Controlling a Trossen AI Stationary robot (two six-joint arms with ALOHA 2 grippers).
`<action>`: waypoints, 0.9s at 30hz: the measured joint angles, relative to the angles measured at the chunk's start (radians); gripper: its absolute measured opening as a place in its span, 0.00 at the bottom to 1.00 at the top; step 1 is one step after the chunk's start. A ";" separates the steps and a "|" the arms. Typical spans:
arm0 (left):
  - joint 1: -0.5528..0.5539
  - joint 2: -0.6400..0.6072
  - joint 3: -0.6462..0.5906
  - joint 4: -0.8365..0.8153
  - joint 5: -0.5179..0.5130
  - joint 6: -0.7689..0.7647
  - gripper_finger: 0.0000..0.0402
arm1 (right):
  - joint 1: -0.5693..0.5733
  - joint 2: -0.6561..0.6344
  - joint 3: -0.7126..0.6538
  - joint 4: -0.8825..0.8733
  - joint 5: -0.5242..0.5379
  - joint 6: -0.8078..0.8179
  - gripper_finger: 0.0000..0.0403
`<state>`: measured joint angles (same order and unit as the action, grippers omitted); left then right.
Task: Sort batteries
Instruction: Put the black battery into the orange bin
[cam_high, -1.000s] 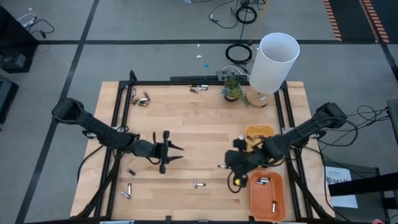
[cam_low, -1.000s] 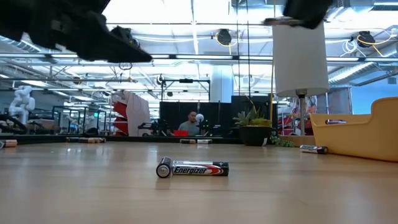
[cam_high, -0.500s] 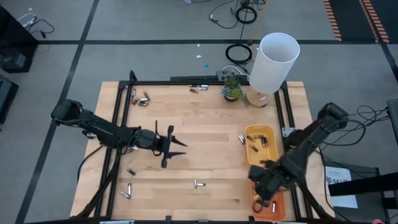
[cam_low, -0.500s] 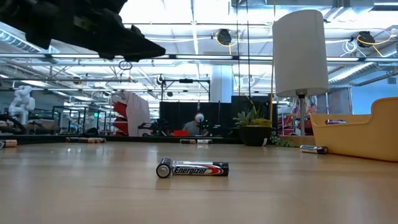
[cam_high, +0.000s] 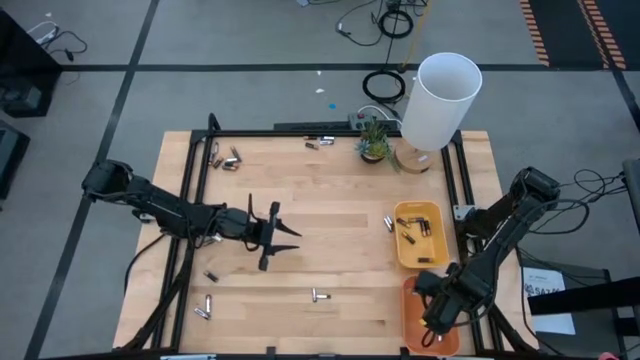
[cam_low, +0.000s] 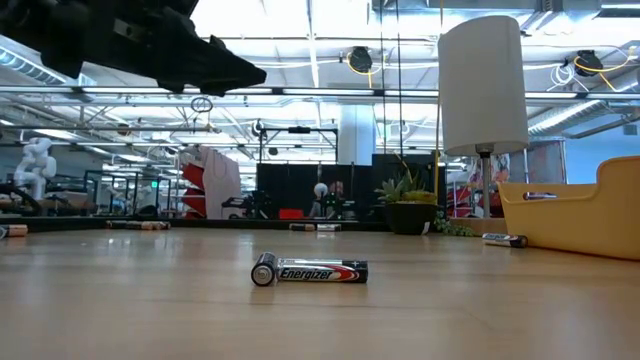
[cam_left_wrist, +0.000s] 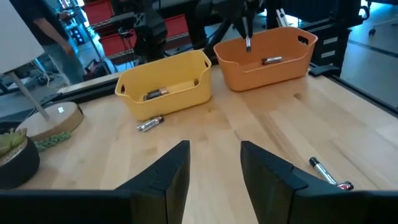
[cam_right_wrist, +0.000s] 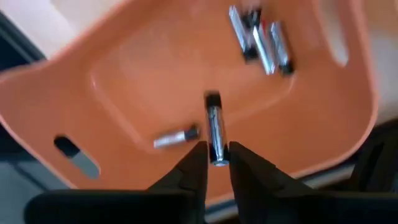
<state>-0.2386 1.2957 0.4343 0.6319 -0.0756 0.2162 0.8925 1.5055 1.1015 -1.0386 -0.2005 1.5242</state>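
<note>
Now that the right tool (cam_right_wrist: 216, 163) has swung from the bench middle over to the orange tray (cam_right_wrist: 149, 81), its fingers are just easing apart around a battery (cam_right_wrist: 214, 127), so a drop looks underway. The cell hangs end-down, long axis running straight out from the fingertips. Left tool (cam_high: 272, 234) waits spread over the bench (cam_high: 330, 210).

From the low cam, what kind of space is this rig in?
Likely a robotics lab or industrial workshop: ceiling trusses with hanging lamps, a white humanoid robot figure at the far left, red storage racks behind the light wooden table.
</note>
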 joint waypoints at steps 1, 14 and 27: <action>0.000 0.000 0.000 0.002 0.000 0.000 0.38 | 0.000 0.000 0.000 0.000 -0.020 0.002 0.17; -0.002 -0.009 0.000 -0.064 0.050 -0.026 0.38 | -0.040 -0.045 0.002 0.015 -0.191 0.120 0.37; 0.003 -0.063 0.001 -0.137 0.045 0.022 0.38 | -0.146 -0.063 0.119 0.165 0.449 -0.128 0.33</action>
<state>-0.2352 1.2331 0.4351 0.4953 -0.0311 0.2381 0.7468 1.4424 1.2201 -0.8734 0.2480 1.3958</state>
